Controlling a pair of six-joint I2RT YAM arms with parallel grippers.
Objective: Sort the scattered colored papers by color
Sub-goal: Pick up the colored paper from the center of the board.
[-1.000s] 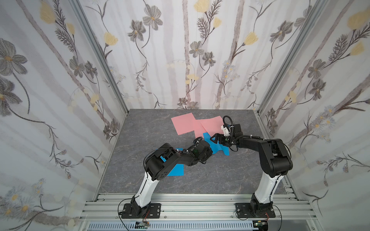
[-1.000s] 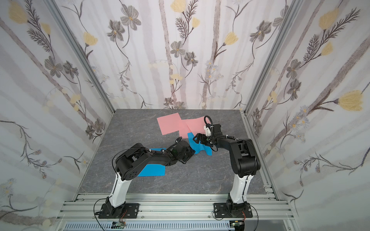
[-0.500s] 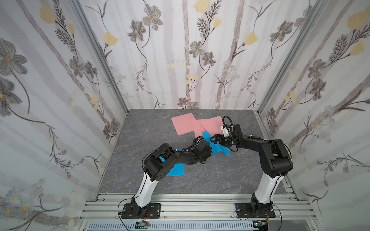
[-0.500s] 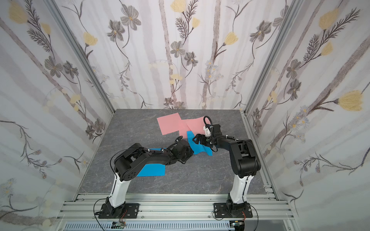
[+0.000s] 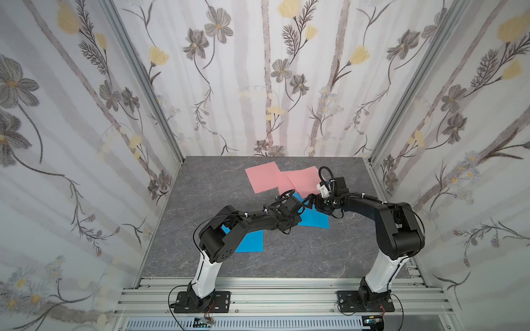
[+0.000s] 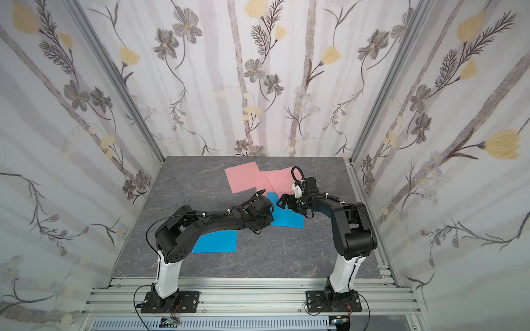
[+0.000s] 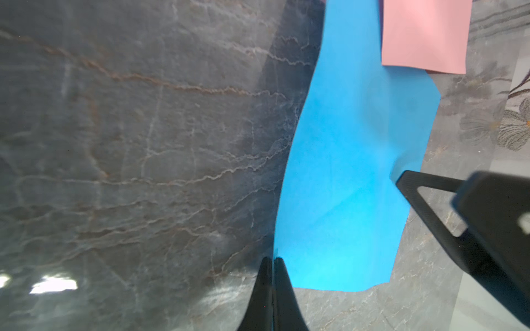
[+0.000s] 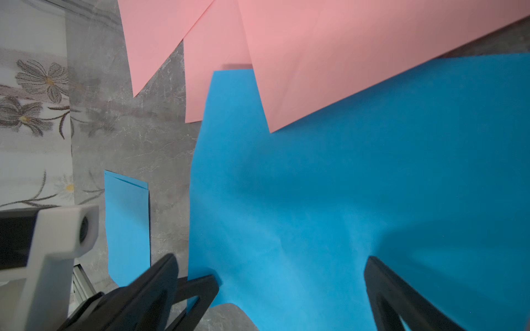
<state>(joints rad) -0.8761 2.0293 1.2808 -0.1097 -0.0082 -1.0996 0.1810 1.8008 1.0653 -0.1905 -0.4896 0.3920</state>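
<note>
Left wrist view: left gripper point(image 7: 272, 275) clenched on the edge of a blue paper point(image 7: 352, 172), which lies rumpled on the desk point(image 7: 129, 143). Right gripper point(image 8: 289, 283) spread wide, straddling the same sheet, pink papers point(image 8: 329, 57) overlapping its far end.

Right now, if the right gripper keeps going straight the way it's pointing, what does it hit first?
Most likely the left gripper, shut on the near edge of the blue paper. The right gripper stands open over that sheet, aimed at the left arm's tip. Depth is unclear, so it might graze the paper first.
</note>
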